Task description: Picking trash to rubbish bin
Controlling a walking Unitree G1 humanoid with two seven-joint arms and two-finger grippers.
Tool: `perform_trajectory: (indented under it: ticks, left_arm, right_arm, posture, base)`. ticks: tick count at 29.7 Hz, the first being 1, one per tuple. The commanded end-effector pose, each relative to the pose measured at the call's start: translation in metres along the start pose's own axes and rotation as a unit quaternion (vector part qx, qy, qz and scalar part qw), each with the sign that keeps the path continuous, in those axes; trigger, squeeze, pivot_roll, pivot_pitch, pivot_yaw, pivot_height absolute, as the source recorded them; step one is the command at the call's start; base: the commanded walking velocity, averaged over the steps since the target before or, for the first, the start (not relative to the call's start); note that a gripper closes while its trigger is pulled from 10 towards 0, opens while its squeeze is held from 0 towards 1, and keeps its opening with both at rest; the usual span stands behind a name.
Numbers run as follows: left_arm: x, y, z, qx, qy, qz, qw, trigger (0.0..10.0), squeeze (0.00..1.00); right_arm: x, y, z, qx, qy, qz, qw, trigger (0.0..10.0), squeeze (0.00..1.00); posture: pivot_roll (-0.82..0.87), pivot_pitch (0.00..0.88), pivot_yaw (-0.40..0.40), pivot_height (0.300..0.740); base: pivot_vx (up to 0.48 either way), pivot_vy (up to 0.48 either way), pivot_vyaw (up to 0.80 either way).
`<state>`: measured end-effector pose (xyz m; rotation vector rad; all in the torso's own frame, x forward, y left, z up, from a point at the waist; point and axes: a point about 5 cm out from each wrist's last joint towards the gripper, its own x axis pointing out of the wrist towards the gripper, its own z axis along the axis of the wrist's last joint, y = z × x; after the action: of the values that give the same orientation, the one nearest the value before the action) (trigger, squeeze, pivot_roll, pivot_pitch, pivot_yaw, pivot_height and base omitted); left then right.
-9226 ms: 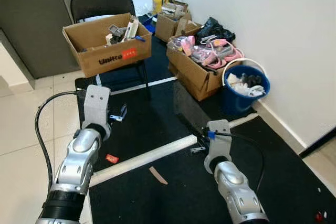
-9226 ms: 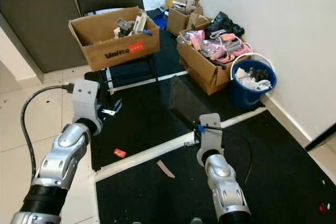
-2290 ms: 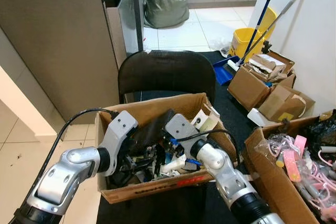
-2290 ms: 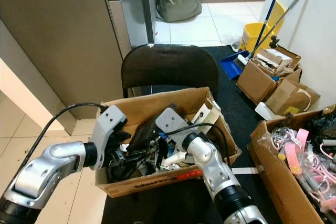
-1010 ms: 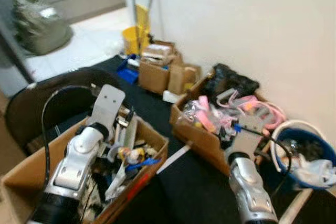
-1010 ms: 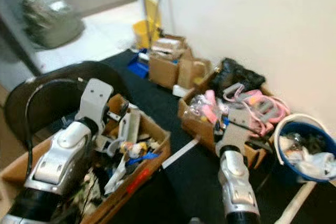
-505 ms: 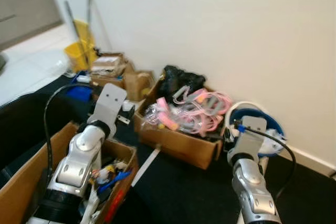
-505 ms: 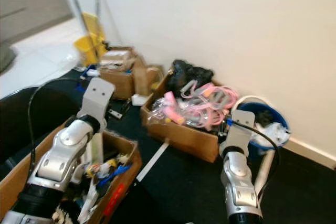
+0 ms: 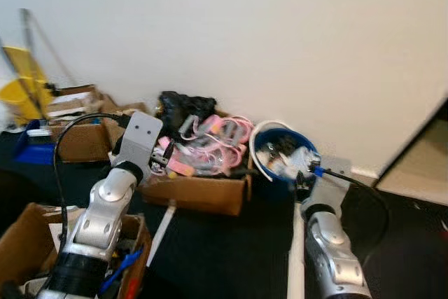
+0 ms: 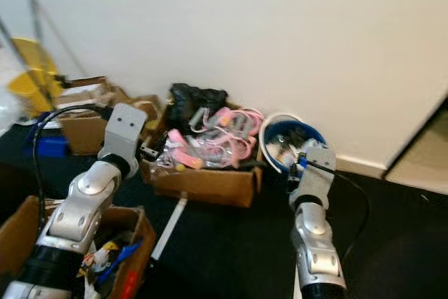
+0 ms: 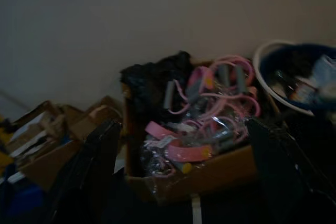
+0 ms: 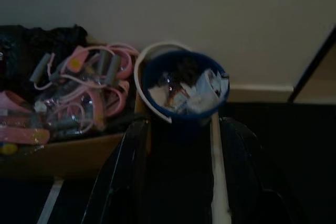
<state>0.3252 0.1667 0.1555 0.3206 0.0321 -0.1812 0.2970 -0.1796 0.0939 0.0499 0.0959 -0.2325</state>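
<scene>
Rubbish bin: the blue bucket with a white rim (image 9: 283, 152) stands against the white wall (image 9: 280, 40), right of centre in the left eye view; in the right wrist view it sits in the upper middle, framed between the fingers.
Bin contents: crumpled white paper or plastic scraps (image 12: 197, 95) and some darker bits, filling it nearly to the rim.
Right gripper: the right gripper (image 12: 181, 145) is raised just short of the bin and aimed at it, swinging past as the robot turns right; its fingers stand well apart with nothing visible between them.
Left gripper: the left gripper (image 11: 181, 150) points at the cardboard box of pink items (image 9: 199, 173); its fingers are spread wide and carry nothing.
Box of pink items: left of the bin and just beside it, holding pink looped bands, grey handles and clear wrappers, with a black bag (image 9: 182, 106) at its back.
Near box: an open cardboard box (image 9: 28, 243) at lower left holds mixed clutter, including something blue.
Far boxes: smaller cartons (image 9: 77, 127) sit at the left, with a yellow mop bucket (image 9: 21, 96) beyond them.
Floor: black matting (image 9: 224, 250) with a white strip (image 9: 162, 223).
</scene>
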Motion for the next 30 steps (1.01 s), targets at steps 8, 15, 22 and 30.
perform_trajectory:
  ticks: [8,15,22,30]
  left_arm:
    - [0.0007,0.0034,-0.0034,-0.004,0.006,0.009,1.000,10.0,0.00]
    - [0.0014,0.0056,-0.0061,-0.004,0.014,0.021,1.000,10.0,0.00]
    - [0.0018,0.0098,-0.0091,-0.012,0.021,0.042,0.999,10.0,0.00]
    - [-0.0010,0.0122,-0.0103,-0.024,0.018,0.066,0.997,10.0,0.00]
  right_arm:
    - [-0.0008,-0.0036,-0.0039,-0.003,0.010,-0.006,1.000,10.0,0.00]
    - [-0.0013,-0.0052,-0.0060,-0.008,0.015,-0.004,1.000,10.0,0.00]
    - [-0.0004,-0.0034,-0.0027,-0.015,0.012,0.004,1.000,10.0,0.00]
    - [0.0060,0.0010,0.0035,-0.028,0.009,0.028,0.999,10.0,0.00]
  posture:
    - [0.01,0.110,0.078,0.740]
    - [0.01,0.115,0.077,0.740]
    - [0.00,0.108,0.049,0.740]
    - [0.00,0.110,-0.023,0.740]
  base:
    - [0.000,0.000,-0.80]
    - [0.000,0.000,-0.80]
    - [0.000,0.000,-0.80]
    - [0.000,0.000,-0.80]
